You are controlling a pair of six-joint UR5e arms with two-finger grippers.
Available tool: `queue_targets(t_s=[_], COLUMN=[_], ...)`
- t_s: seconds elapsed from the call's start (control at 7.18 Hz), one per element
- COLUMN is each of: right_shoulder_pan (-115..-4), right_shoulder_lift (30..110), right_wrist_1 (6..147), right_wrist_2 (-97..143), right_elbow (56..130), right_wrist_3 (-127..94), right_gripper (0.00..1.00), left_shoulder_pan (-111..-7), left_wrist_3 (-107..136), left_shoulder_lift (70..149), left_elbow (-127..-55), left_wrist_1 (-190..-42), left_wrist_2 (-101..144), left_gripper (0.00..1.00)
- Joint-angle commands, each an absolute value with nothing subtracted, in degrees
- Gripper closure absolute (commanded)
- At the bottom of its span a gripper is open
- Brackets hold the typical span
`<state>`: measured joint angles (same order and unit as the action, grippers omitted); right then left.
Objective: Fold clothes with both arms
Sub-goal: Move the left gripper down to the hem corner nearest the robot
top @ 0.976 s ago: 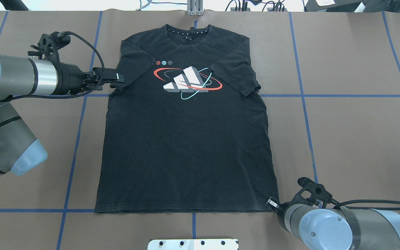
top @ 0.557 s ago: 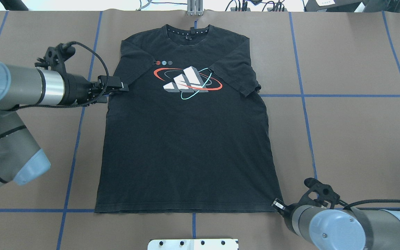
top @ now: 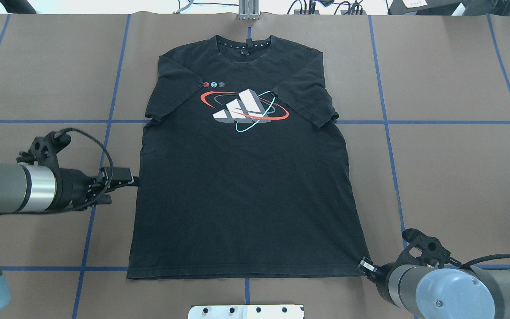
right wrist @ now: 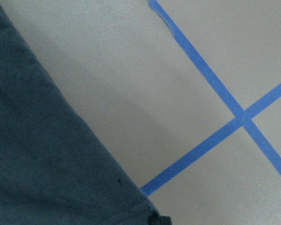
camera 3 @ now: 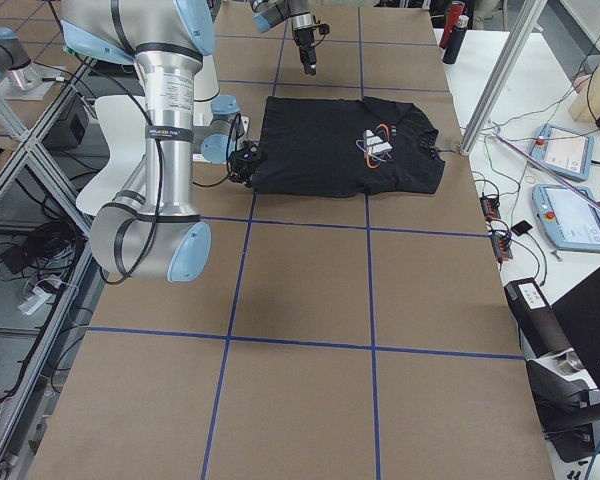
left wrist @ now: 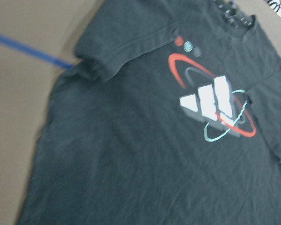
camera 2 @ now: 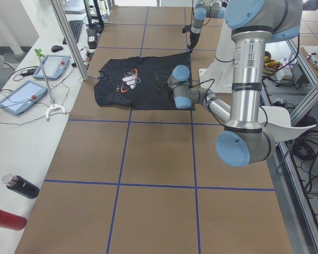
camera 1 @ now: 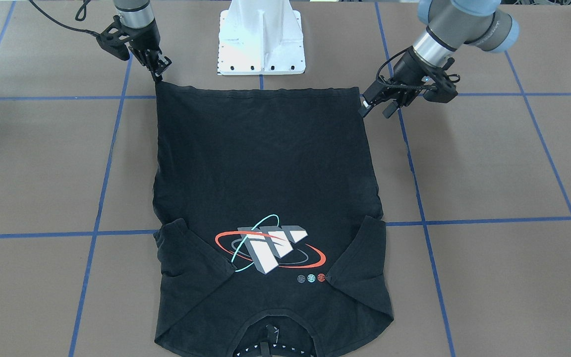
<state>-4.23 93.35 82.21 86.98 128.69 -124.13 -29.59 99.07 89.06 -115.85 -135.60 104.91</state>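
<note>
We count one black T-shirt (top: 237, 186), spread flat and face up on the brown bench (top: 450, 168), collar at the far edge from the robot and hem nearest its white pedestal (camera 1: 261, 39). Both of its two short sleeves lie folded in over the chest. On the chest we see one white-grey block graphic (top: 244, 108) crossed by two rings, one orange-red and one cyan, with three small round marks (top: 214, 84) beside it.

Two arms reach in, each with one gripper. The right gripper (top: 365, 266) sits at the hem corner on the robot's right, its fingers together and clamped on that corner. The left gripper (camera 1: 374, 109) hangs just beside the shirt's left side edge, with its two fingers apart and nothing between them. Blue tape lines (top: 388, 146) grid the bench.
</note>
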Motion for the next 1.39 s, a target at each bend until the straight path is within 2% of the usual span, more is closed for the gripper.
queue_targets(t_s=[0.0,0.42,1.25], right_shoulder_pan=[-4.04,-3.96,-3.78], right_shoulder_lift=[93.43,94.57,94.83], right_wrist_1=[82.18,82.18,81.83], right_wrist_2=[87.19,87.28,87.28], right_elbow=[128.85,128.85,128.67], right_wrist_3=[-124.01,-123.66,-123.66], right_gripper=[1.00,1.00,1.00], left_shoulder_pan=[-25.41,-11.82,-6.51], left_wrist_3=[100.99,109.23,113.46], left_shoulder_lift=[86.23,83.25,83.85], left_elbow=[-118.65,-119.44,-119.36], left_wrist_1=[-132.02,-131.66,-121.47], left_wrist_2=[103.01,92.76,89.93], left_gripper=[0.01,0.02,0.21])
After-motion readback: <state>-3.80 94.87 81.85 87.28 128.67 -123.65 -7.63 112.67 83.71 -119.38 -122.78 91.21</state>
